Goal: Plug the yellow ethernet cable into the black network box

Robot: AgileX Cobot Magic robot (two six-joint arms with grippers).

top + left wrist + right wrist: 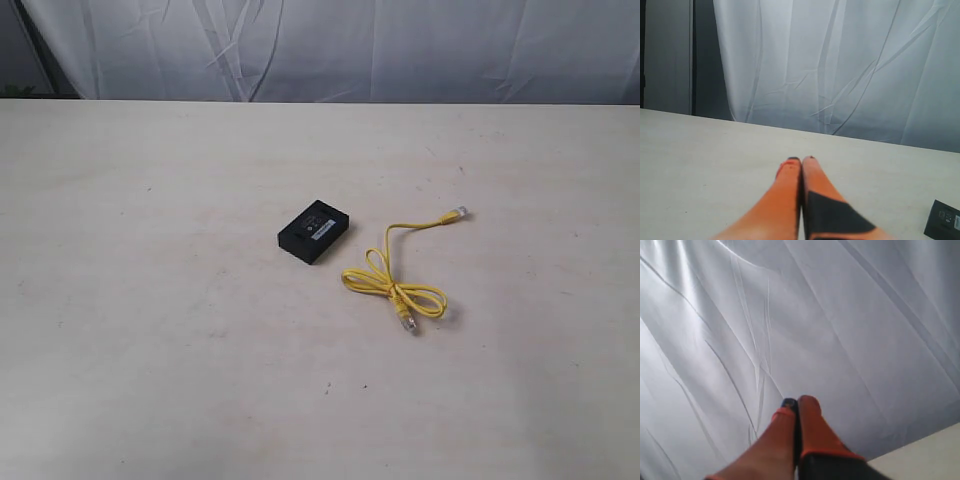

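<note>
The left gripper (801, 161) has its orange fingers pressed together on nothing, above the pale table (700, 165), with part of the black network box (945, 220) in its view. The right gripper (796, 404) is likewise closed and empty, facing a white curtain (840, 315). Near the table's middle the box lies flat, and the yellow ethernet cable (395, 285) lies loosely knotted just to its right, unplugged and not touching it.

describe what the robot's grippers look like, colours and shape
Left gripper: two long orange fingers tapering to rounded tips, one with a black wedge-shaped patch. Right gripper: the same orange tapered fingers, one tipped black, with a black section nearer the wrist. No cables or arm links are in view.
</note>
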